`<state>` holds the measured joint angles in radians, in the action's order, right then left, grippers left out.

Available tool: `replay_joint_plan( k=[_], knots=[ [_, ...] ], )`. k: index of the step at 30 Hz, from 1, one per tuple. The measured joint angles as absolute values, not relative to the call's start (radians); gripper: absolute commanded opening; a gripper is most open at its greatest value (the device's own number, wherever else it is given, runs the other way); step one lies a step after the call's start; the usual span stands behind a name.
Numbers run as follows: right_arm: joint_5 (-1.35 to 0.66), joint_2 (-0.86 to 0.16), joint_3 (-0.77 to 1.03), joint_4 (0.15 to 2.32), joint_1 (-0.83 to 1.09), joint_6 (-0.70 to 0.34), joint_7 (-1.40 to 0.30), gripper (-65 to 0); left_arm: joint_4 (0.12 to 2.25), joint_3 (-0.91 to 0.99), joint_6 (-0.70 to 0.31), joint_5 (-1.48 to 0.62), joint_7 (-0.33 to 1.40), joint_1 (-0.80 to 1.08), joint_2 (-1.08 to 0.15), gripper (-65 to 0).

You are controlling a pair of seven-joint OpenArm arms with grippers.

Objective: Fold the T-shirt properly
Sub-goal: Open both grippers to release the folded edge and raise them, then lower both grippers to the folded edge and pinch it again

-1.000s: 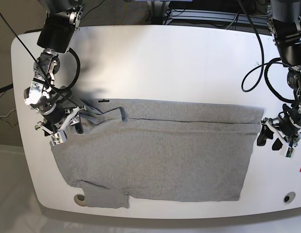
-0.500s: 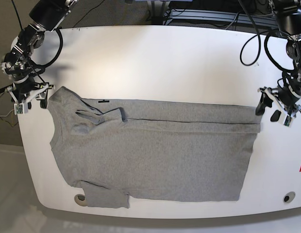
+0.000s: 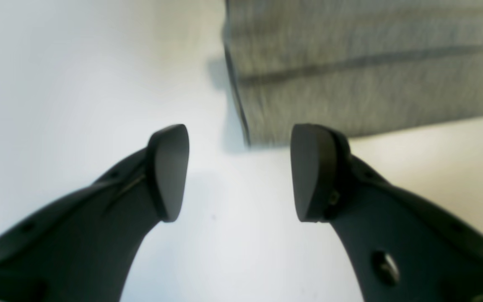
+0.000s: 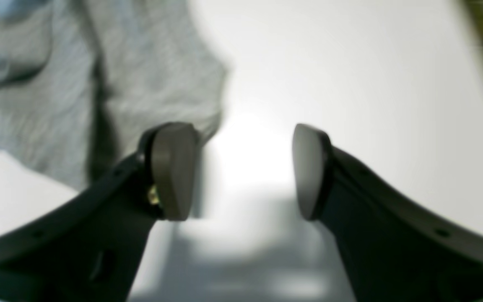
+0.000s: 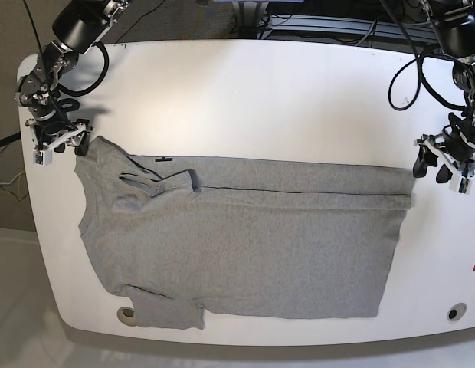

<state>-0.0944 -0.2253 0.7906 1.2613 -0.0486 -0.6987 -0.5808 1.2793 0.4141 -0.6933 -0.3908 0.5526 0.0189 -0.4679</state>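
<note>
White table [image 5: 268,92], grey T-shirt [image 5: 245,245] spread flat across its near half.

The left gripper [image 5: 440,165] hangs with jaws apart and empty, just off the shirt's folded corner at the base view's right edge. The right gripper [image 5: 60,140] is likewise spread and empty, beside the sleeve at the opposite end. 1 sleeve pokes out at the near edge.

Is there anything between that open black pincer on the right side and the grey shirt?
Nothing: only bare white table separates the left pincer from the heather-grey cotton T-shirt corner, seen in the left wrist view.
</note>
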Motion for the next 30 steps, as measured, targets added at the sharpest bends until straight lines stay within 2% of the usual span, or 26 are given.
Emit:
replay_joint_plan(
  k=[10,16,30],
  knots=[
    [-0.189,-0.227,0.706,1.27,-0.061,-0.696,-0.633,-29.0,1.279,0.395,-0.697,-0.383,0.552,0.03,-0.463,-28.7],
    [-0.229,-0.199,0.71,1.189,-0.066,-0.699,-0.522,-28.9,1.269,0.384,-0.697,-0.382,0.552,0.033,-0.461,-28.6],
    [-0.245,-0.191,0.727,1.15,-0.083,-0.703,-0.496,-29.1,1.224,0.384,-0.69,-0.359,0.537,0.035,-0.455,-27.4]
  ],
)
